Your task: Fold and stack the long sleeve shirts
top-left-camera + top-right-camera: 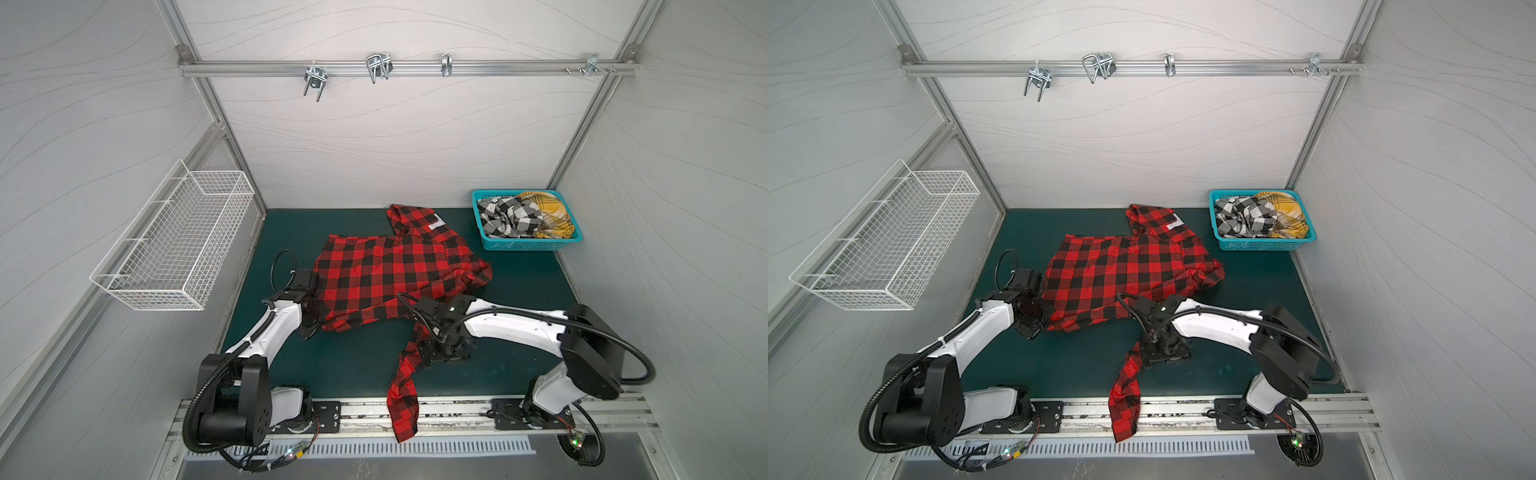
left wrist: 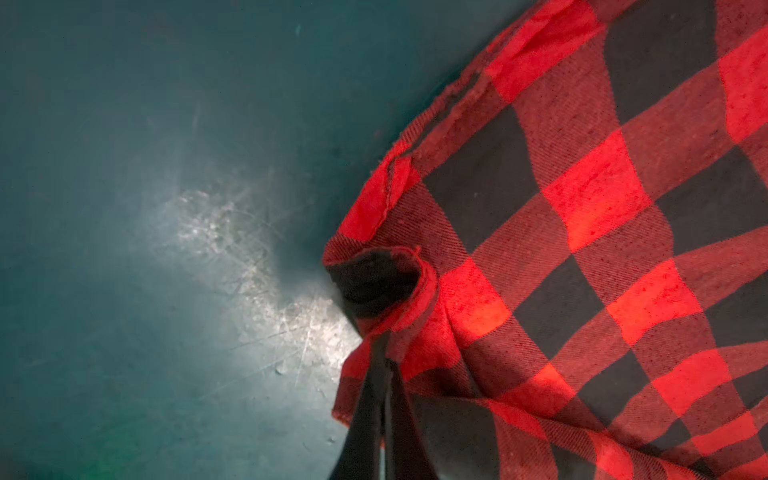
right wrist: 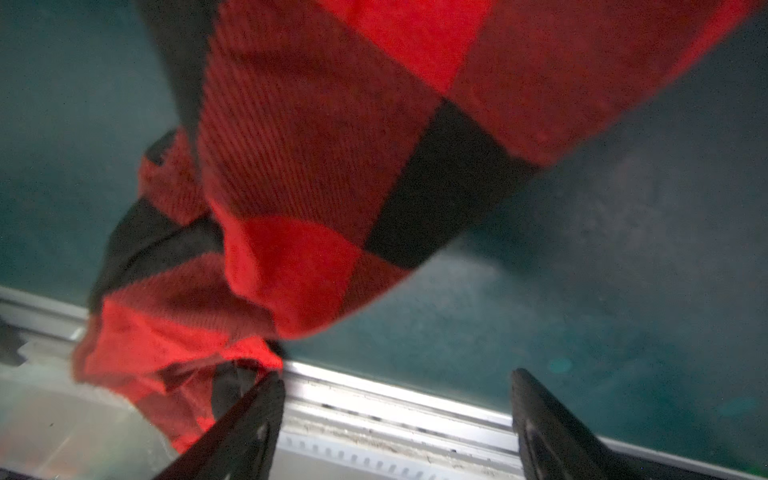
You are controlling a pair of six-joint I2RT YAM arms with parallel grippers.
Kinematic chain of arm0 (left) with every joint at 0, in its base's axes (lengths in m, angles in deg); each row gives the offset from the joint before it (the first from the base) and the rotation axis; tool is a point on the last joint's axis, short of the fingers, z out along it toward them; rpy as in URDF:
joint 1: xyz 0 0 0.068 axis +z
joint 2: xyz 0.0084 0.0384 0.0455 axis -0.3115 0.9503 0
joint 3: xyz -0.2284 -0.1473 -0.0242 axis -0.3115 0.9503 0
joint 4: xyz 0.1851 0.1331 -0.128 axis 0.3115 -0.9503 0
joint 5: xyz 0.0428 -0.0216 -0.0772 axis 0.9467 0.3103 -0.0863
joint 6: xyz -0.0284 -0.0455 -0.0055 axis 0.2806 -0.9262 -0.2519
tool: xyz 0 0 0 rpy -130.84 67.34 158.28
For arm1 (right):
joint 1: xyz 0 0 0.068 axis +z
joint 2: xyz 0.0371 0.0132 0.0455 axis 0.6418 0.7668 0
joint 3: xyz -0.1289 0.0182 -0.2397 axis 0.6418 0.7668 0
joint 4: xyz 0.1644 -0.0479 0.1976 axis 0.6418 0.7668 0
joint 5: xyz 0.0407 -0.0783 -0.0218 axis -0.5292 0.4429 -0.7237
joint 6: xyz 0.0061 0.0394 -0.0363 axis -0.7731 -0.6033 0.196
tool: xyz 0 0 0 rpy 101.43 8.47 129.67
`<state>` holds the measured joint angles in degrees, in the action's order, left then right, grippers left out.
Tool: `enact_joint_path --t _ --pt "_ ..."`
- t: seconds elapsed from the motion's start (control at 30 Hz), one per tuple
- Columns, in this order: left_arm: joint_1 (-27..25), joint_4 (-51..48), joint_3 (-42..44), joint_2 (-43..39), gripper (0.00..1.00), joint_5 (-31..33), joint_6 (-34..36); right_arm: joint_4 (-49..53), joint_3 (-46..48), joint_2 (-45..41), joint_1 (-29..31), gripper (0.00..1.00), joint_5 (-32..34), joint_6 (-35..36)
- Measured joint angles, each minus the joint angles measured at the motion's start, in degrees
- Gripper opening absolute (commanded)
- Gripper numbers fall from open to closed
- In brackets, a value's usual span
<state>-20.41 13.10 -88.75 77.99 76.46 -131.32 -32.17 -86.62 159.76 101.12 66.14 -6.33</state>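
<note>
On the left wall, a white wire basket (image 1: pixel 174 237) hangs clear of the dark green table mat (image 1: pixel 291 232).

Left arm: the left gripper (image 1: pixel 319 328) sits at the near-left corner of the red-and-black buffalo-check cloth shirt (image 1: pixel 374 274). In the left wrist view its black fingers (image 2: pixel 365 415) are pressed together, with the hem corner bunched and pinched at their tips. Finding: clenched on the shirt.

Centre: the shirt lies spread across the middle of the mat, collar and white label toward the back wall, body rumpled on its right side. One long sleeve (image 1: pixel 402 399) trails toward the front, crosses the aluminium front rail (image 1: pixel 457 409) and hangs over the edge.

Right arm: the right gripper (image 3: pixel 397 386) is above the mat just beside this sleeve. Its jaws stand wide apart, with only mat and rail between them. Sleeve cloth lies close against one finger (image 3: pixel 249 424); contact cannot be confirmed. Finding: spread wide, gripping nothing.

Far right, rear corner: a teal plastic slotted basket (image 1: pixel 523 246) rests on the mat, well apart from the spread shirt. It holds a crumpled black-and-white check shirt (image 1: pixel 507 220) on its left and a mustard-yellow plaid shirt (image 1: pixel 552 216) on its right, touching one another.
</note>
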Motion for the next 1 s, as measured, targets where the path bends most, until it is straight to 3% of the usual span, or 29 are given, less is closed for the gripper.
enact_joint_path --t 0.1,0.17,0.23,0.27,0.4,0.57,0.6,0.63,0.7,0.83,1.0 --pt "0.0 0.09 0.02 -0.28 0.0 -0.31 0.09 -1.57 -2.47 4.24 0.35 0.64 0.22 -0.68" --pt "0.0 0.09 0.04 -0.87 0.0 -0.44 0.15 -1.68 -3.13 5.33 0.26 0.29 1.57 -1.05" --pt "0.0 0.09 0.09 -1.4 0.0 -0.5 0.22 -1.18 -2.71 4.94 -0.24 0.06 3.08 -1.31" --pt "0.0 0.09 0.09 -1.55 0.0 -0.52 0.24 -0.7 -1.97 4.11 -0.68 0.0 4.0 -1.46" --pt "0.0 0.15 0.48 -1.6 0.0 -0.52 0.68 5.99 2.34 -5.57 -3.39 0.0 9.4 -2.25" --pt "-0.02 0.2 1.49 -1.79 0.0 -0.7 1.49 18.91 1.55 -24.74 -4.17 0.0 15.93 -3.74" --pt "-0.04 0.2 1.88 -2.03 0.0 -0.74 1.53 20.39 0.94 -26.38 -4.17 0.03 16.41 -3.89" --pt "-0.04 0.2 2.4 -2.45 0.0 -0.9 1.62 21.84 0.11 -27.47 -4.17 0.13 16.74 -3.87" --pt "-0.04 0.17 3.61 -3.56 0.0 -1.22 1.64 22.64 -0.94 -27.58 -4.17 0.36 16.28 -3.17" --pt "-0.04 0.2 5.29 -5.18 0.0 -2.36 1.57 19.15 -2.73 -20.24 2.05 0.65 12.15 -2.4" --pt "-0.04 1.31 5.31 -4.46 0.0 -3.82 1.55 11.23 -6.56 -7.1 16.9 0.73 6.36 -2.43"
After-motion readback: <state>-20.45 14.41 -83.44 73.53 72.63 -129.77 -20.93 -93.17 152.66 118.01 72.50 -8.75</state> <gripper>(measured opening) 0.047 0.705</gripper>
